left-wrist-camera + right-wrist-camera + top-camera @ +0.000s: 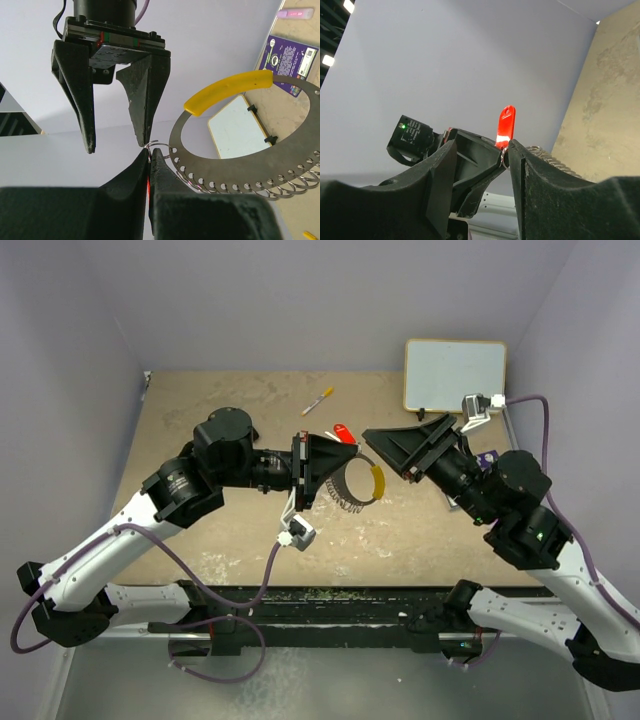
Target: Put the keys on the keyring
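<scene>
My left hand [149, 153] is pressed together and pinches the keys [342, 432]. Its own camera shows only a thin red line between its fingers and a little wire loop [154, 144] at the tips. The right wrist camera shows more. There the red tag [506, 125] stands up out of the left hand's tips. I cannot make out the metal keys themselves in any view.

My right hand [398, 448] is about half open. In its own camera, the left hand's tips and the red tag sit in the gap between its two fingers. The left wrist camera shows one right finger [144, 107] reaching down to the wire loop, and the other finger stands apart.

The keyring [280, 175] is just beside the left hand's tips. Up close it is a flat metal band with holes and wire loops, and it has a yellow part [227, 90]. It does not rest on the tabletop [420, 530].

The top camera shows the marker pen [318, 400], well past both hands. The whiteboard [455, 373] lies beyond the right hand.
</scene>
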Controlling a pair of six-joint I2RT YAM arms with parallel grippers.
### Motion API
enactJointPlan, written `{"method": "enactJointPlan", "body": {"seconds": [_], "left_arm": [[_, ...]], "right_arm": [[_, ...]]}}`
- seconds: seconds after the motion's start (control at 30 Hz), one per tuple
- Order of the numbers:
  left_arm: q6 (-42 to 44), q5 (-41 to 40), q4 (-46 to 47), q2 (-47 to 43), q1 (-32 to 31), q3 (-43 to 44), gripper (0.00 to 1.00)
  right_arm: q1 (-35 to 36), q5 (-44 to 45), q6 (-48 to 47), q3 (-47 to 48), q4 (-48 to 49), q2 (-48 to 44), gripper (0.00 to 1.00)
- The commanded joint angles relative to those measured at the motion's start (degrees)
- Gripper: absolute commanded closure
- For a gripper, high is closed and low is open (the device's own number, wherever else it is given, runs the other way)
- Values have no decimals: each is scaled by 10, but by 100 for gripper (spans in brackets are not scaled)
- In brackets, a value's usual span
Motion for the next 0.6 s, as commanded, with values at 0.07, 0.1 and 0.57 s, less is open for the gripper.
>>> {"method": "enactJointPlan", "body": {"seconds": [0.07,0.1,0.57], "left_arm": [[21,17,20,-14,2,24,97],[20,17,21,-13,2,25,97],[20,7,31,-10,3,19,97]], "right_arm": [[-1,-22,12,-9,40,0,48],[-2,-20,12,-9,41,1,48],[-2,-16,29,-16,54,6,46]]}}
